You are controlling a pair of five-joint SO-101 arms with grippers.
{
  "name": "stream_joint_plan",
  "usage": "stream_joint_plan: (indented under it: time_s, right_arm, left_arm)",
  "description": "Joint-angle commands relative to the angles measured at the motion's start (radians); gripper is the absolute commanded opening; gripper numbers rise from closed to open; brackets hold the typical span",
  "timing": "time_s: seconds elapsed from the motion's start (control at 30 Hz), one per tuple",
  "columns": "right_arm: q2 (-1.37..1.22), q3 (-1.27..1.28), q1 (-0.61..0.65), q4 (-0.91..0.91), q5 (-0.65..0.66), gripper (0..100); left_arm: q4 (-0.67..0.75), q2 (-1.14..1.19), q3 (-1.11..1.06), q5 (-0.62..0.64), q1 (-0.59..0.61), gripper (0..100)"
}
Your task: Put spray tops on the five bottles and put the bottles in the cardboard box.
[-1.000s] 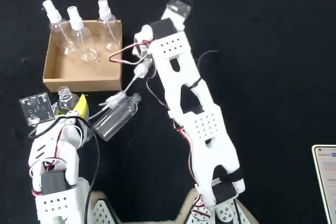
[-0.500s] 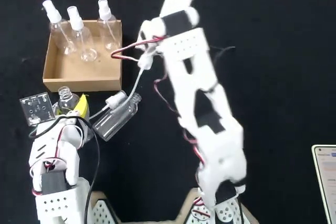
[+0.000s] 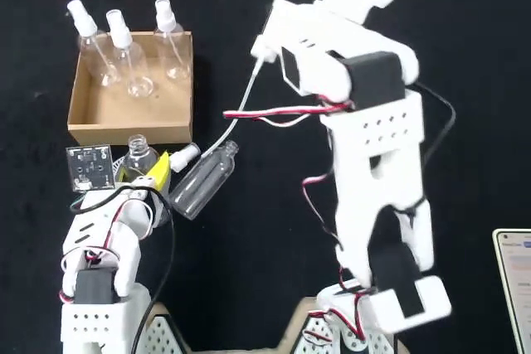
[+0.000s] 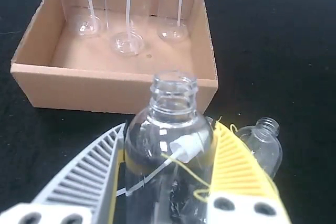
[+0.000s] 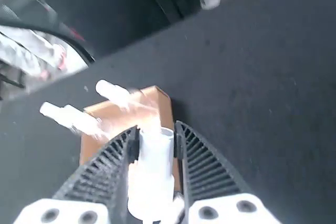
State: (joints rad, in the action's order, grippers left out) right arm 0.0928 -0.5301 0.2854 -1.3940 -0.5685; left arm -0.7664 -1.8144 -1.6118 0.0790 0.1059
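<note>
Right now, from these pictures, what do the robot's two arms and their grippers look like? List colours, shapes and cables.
The left arm and right arm are white plastic shells with rows of small holes, black motor blocks and loose red, black and white wires. The left gripper has one pale grey and one yellow ribbed, wedge-shaped finger; the right gripper has two dark grey ones.

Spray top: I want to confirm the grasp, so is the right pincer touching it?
Touching. The right wrist view shows the right pincer shut on the spray top, with no gap on either side.
</note>
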Motion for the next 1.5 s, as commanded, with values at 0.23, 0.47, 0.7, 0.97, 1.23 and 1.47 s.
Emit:
stream_joint_plan:
  time_s: [0.23, 0.47, 0.7, 0.97, 1.23, 1.47]
  right_arm:
    - [0.176, 0.008, -0.014, 0.132, 0.169, 1.1]
    - [0.177, 0.01, -0.02, 0.161, 0.196, 1.1]
    - [0.177, 0.008, -0.02, 0.17, 0.258, 1.1]
    - [0.177, 0.11, -0.014, 0.327, 0.318, 1.1]
    - [0.259, 0.34, 0.023, 0.549, 0.348, 1.1]
    - [0.455, 0.668, 0.123, 0.836, 0.459, 1.1]
  left_arm:
    - [0.0, -0.009, 0.094, -0.003, 0.168, 13]
    - [0.072, -0.009, 0.13, -0.003, -0.054, 13]
    - [0.408, -0.008, -0.01, -0.003, -0.312, 13]
    - [0.437, -0.008, -0.087, -0.003, -0.395, 13]
    - [0.391, -0.005, -0.087, -0.003, -0.449, 13]
    - [0.387, -0.005, -0.087, -0.003, -0.443, 13]
